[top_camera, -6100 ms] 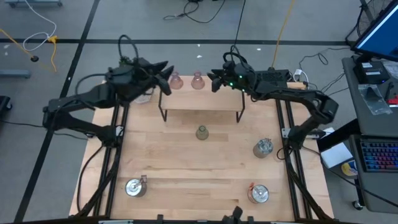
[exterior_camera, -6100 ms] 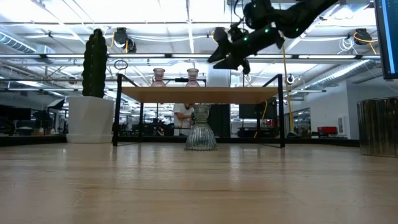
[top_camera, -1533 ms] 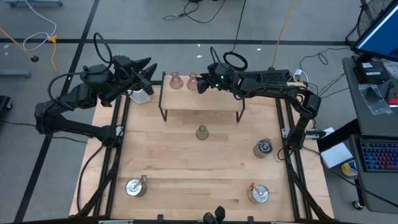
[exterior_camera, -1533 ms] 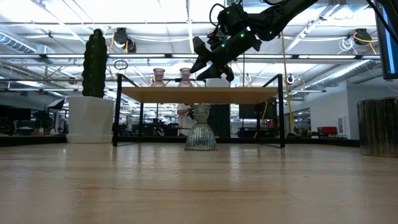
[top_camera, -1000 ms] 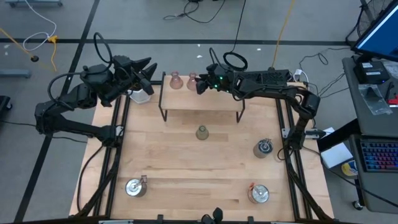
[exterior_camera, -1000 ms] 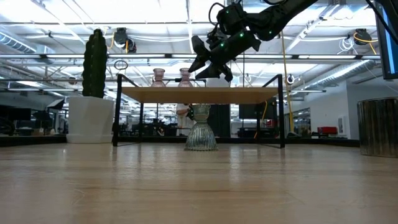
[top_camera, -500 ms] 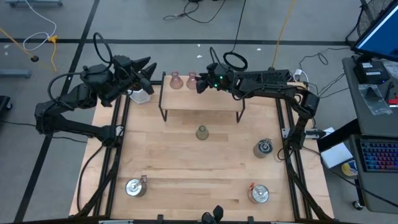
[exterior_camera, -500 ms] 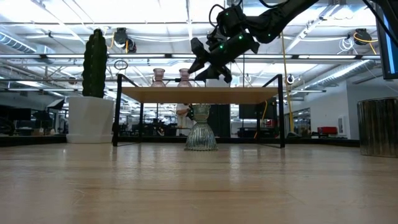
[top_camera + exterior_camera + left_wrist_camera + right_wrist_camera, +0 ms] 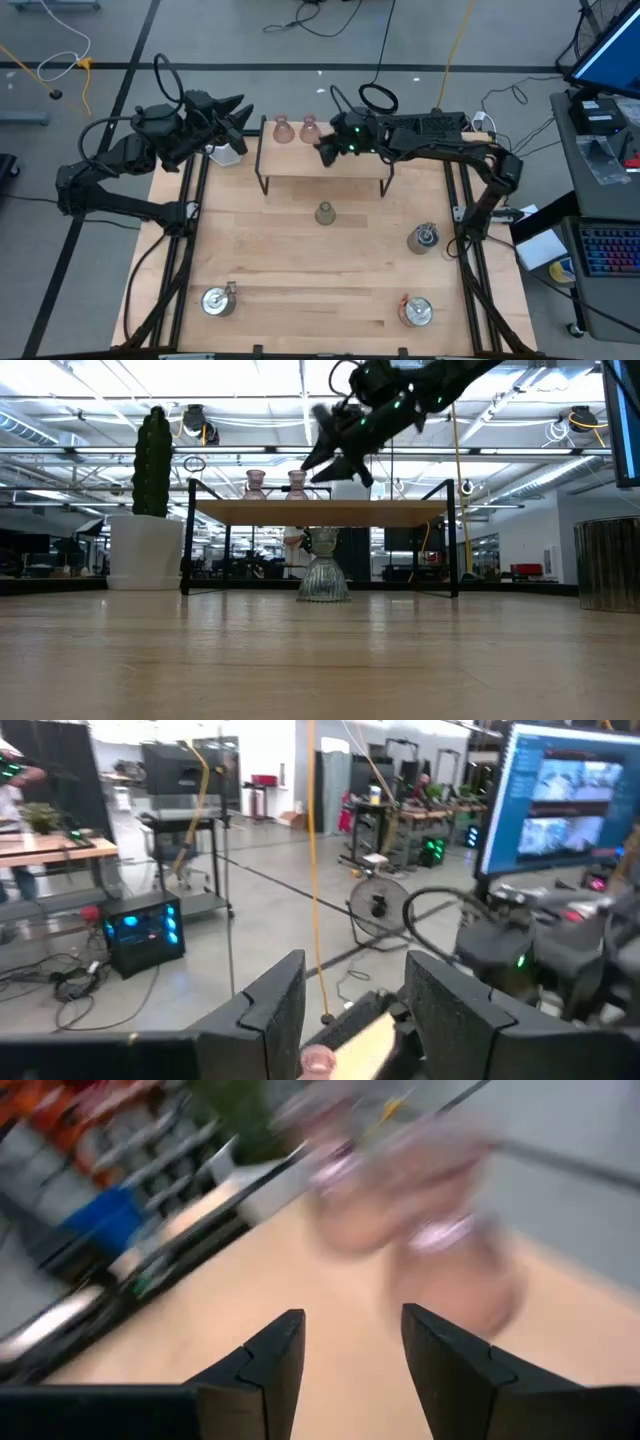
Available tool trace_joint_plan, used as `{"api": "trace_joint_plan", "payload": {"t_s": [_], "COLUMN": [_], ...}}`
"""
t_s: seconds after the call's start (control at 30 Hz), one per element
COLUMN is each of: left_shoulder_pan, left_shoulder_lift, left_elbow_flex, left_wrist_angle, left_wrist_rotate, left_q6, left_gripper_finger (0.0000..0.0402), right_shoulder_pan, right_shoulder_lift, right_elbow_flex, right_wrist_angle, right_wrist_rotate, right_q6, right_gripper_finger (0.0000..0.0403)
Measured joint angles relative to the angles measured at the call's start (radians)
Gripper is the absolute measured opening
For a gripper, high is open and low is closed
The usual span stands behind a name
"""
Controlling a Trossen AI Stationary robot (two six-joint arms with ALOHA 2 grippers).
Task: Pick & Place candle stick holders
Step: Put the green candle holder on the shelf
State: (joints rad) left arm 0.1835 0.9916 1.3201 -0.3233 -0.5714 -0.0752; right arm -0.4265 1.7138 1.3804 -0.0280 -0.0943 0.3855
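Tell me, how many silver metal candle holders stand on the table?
3: silver holder at the near-left corner, another near-right, a third at the right edge. None looks hidden.

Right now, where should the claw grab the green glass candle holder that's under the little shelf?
Probably by its narrow neck, near the top. The olive-green glass holder stands upright on the table, flaring wide at its base, so lower down may be too broad to pinch. It sits at the front edge of the wooden shelf, so coming from the front with fingers level looks safest. The right claw, open above the shelf, is nearest.
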Motion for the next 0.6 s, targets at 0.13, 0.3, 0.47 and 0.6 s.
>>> {"api": "trace_joint_plan", "payload": {"t_s": [0.13,0.3,0.47,0.6], "left_shoulder_pan": [-0.020,-0.055,-0.108,-0.147], "left_shoulder_lift": [0.001,0.023,0.074,0.124], "left_elbow_flex": [0.000,0.000,0.000,0.000], "left_wrist_angle": [-0.053,-0.070,-0.076,-0.105], "left_wrist_rotate": [0.064,0.107,0.110,0.112], "left_q6": [0.000,0.036,0.082,0.092], "left_gripper_finger": [0.0170,0.0170,0.0170,0.0170], "right_shoulder_pan": [0.020,0.039,0.056,0.062], "right_shoulder_lift": [-0.101,-0.242,-0.378,-0.508], "right_elbow_flex": [0.000,0.000,-0.015,-0.108], "right_wrist_angle": [-0.268,-0.532,-0.686,-0.679], "right_wrist_rotate": [-0.037,0.038,0.160,0.202], "right_q6": [-0.083,-0.169,-0.189,-0.187], "right_gripper_finger": [0.0160,0.0160,0.0160,0.0160]}}
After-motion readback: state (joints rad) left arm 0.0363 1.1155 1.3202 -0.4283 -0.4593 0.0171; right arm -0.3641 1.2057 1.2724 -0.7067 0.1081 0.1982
